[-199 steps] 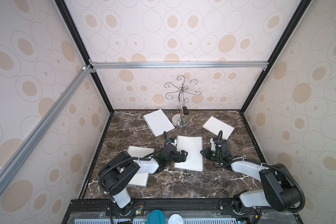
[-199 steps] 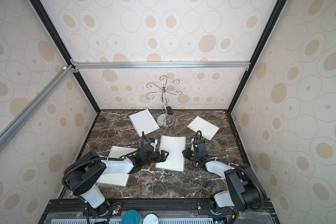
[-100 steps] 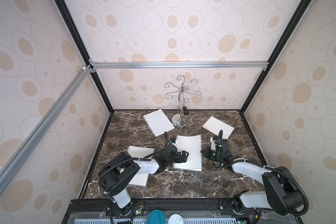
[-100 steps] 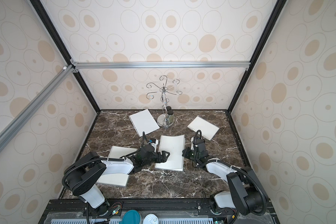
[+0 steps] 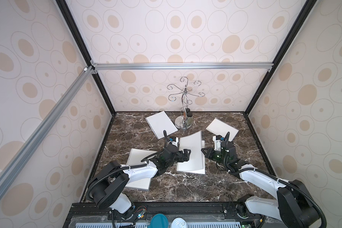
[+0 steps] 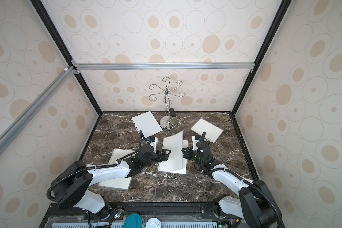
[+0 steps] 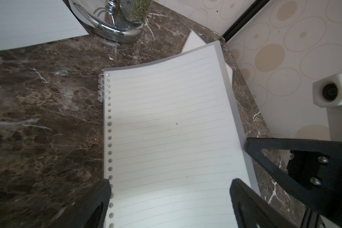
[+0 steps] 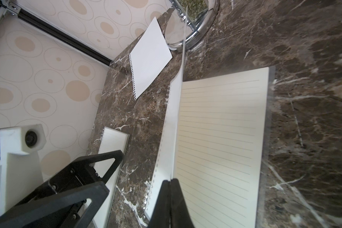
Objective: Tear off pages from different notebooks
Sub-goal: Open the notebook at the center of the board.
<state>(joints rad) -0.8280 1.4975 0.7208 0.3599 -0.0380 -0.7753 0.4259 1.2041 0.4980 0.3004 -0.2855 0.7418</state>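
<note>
Right claw [image 8: 170, 180] pinches the free edge of a lined page [image 8: 171, 126], lifted off the middle spiral notebook [image 8: 221, 128] on the marble table [image 5: 186, 187]; left claw [image 7: 170, 185] is spread wide over the same notebook.
</note>
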